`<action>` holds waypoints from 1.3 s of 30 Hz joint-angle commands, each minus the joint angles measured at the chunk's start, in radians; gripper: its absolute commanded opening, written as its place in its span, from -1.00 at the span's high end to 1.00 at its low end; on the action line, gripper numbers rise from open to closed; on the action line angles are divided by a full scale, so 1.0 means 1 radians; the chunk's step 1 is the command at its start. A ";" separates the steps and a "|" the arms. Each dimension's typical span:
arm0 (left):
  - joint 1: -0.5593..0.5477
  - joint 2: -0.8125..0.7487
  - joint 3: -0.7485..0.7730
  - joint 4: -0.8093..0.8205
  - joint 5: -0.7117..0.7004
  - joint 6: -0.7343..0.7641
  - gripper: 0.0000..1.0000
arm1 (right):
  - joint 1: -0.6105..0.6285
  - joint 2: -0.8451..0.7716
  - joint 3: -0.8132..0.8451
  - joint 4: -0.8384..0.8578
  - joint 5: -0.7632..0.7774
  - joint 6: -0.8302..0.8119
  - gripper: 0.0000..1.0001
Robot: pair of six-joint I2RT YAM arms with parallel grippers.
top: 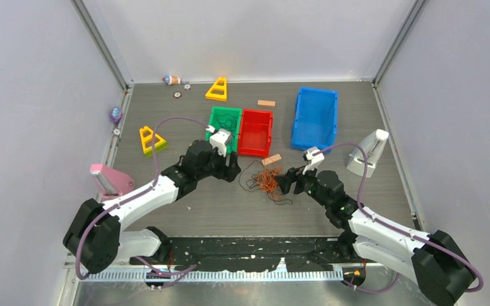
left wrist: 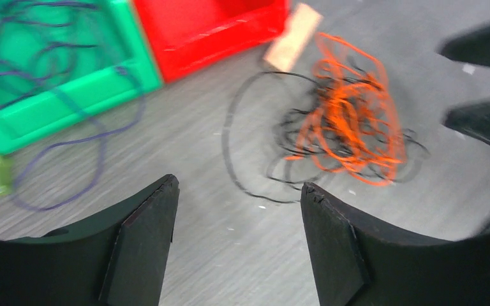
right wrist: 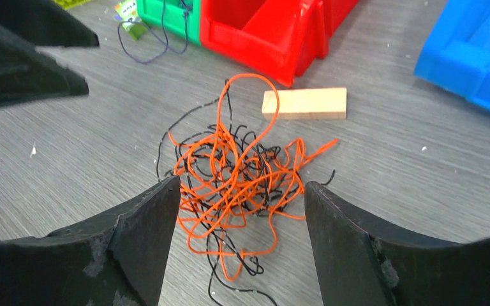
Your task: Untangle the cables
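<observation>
Jaws, left: released, spread wide with nothing between them, held over bare bench (left wrist: 230,255). Jaws, right: released too, spread wide over the clump; cannot tell whether a finger brushes a strand.

Cables (right wrist: 236,185): one loose tangle of orange and black strands lying flat on the bench, centre of the top view, between the tips of the two arms. A thin black loop strays off its left side.

Wooden block (right wrist: 304,104) lies just beyond the tangle, apart from it. Red bin (right wrist: 274,32) sits behind the block, with a green bin (left wrist: 51,64) against its left side. Blue bin (right wrist: 478,57) is at upper right, well apart.
</observation>
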 commanded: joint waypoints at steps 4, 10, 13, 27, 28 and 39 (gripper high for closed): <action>0.047 -0.065 -0.003 -0.082 -0.462 -0.013 -0.48 | 0.000 0.047 0.028 0.020 0.006 0.005 -0.51; 0.209 0.109 0.120 -0.234 -0.352 -0.050 -0.50 | 0.000 0.041 0.028 0.026 0.020 0.000 -0.50; 0.225 0.224 0.192 -0.281 -0.304 -0.044 -0.45 | 0.000 0.025 0.018 0.031 0.025 0.001 -0.50; 0.248 0.406 0.329 -0.365 -0.300 -0.050 0.29 | 0.000 -0.029 0.002 0.030 0.037 -0.001 -0.43; 0.248 0.413 0.336 -0.369 -0.301 -0.049 0.33 | 0.000 -0.031 0.002 0.028 0.040 -0.001 -0.43; 0.273 0.459 0.392 -0.398 -0.308 -0.071 0.81 | -0.001 -0.055 -0.007 0.022 0.048 -0.002 -0.37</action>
